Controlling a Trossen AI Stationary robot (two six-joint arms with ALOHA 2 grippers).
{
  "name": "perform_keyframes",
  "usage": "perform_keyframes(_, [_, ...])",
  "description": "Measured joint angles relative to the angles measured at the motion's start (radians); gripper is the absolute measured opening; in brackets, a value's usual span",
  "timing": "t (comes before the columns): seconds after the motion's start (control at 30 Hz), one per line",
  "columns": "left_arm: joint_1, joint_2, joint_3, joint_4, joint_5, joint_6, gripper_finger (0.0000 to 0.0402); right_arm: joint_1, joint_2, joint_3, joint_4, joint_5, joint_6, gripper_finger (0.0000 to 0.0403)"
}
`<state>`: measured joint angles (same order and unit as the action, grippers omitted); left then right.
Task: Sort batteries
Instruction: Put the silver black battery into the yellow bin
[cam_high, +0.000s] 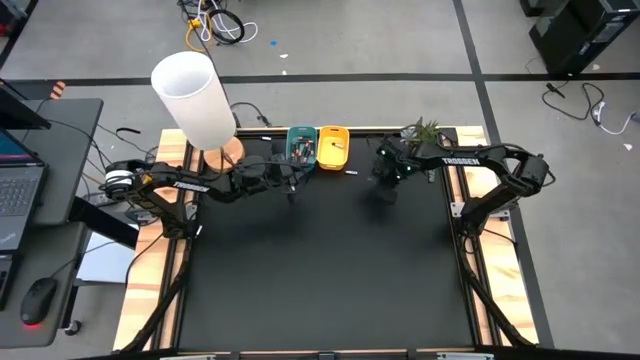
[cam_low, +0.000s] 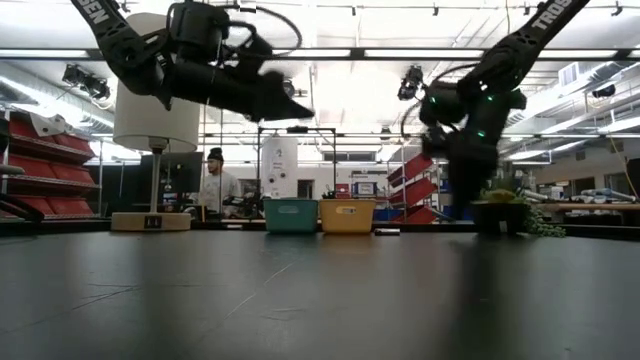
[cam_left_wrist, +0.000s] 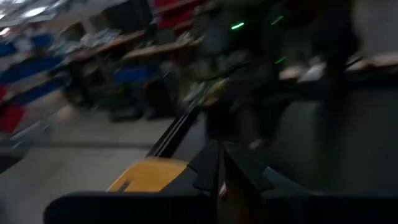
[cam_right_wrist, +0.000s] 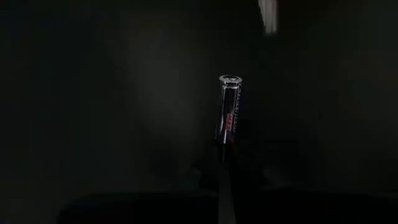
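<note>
Now you have the black table (cam_high: 320, 270) almost bare, with the two bins at its far edge: the teal bin (cam_high: 301, 146) and, touching it on its right, the yellow bin (cam_high: 333, 147). Behind them, to the left, stands a white lamp (cam_high: 195, 97). Your left arm reaches in from the left, and the left gripper (cam_high: 291, 181) hangs in the air just in front of the teal bin; its fingers are pressed together, and whether something small sits between them you cannot tell, because the left wrist view is smeared. Your right gripper (cam_high: 386, 180) hangs to the right of the bins, near a small plant (cam_high: 424, 130) at the table edge. In the right wrist view its fingers are closed on a battery (cam_right_wrist: 228, 111), a slim dark cell with a shiny end that stands out straight beyond the fingertips. So the step in hand, as I judge it, is the carry of this cell. Next you need to bring the right gripper leftward over the proper bin and then open. Take care of the left arm, which is already close to the bins.
</note>
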<state>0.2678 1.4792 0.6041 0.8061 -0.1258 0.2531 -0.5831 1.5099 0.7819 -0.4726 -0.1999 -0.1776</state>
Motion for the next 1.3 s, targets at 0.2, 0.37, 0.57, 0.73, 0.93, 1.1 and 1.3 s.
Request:
perform_keyframes(0.2, [0.007, 0.000, 0.000, 0.076, 0.038, -0.065, 0.0070, 0.032, -0.018, 0.002, 0.318, -0.071, 0.068, 0.0009])
perform_keyframes(0.37, [0.028, 0.000, 0.000, 0.107, 0.124, -0.154, 0.0139, 0.092, -0.018, 0.002, 0.549, -0.071, 0.070, 0.0009])
perform_keyframes(0.57, [0.054, 0.000, 0.000, 0.118, 0.169, -0.184, 0.0222, 0.161, -0.018, 0.002, 0.755, -0.068, 0.071, 0.0009])
perform_keyframes(0.73, [0.068, 0.000, 0.000, 0.120, 0.234, -0.186, 0.0248, 0.197, -0.018, 0.002, 0.854, -0.067, 0.070, 0.0009])
perform_keyframes(0.93, [0.080, 0.000, 0.000, 0.154, 0.267, -0.210, 0.0240, 0.228, -0.018, 0.002, 0.925, -0.063, 0.071, 0.0009])
perform_keyframes(1.1, [0.083, 0.087, 0.003, 0.319, 0.305, -0.238, 0.0222, 0.243, -0.012, 0.002, 0.961, -0.063, 0.063, 0.0009])
perform_keyframes(1.3, [0.099, 0.222, 0.066, 0.413, 0.393, -0.291, 0.0207, 0.237, -0.007, 0.002, 0.971, -0.025, 0.059, 0.0009])
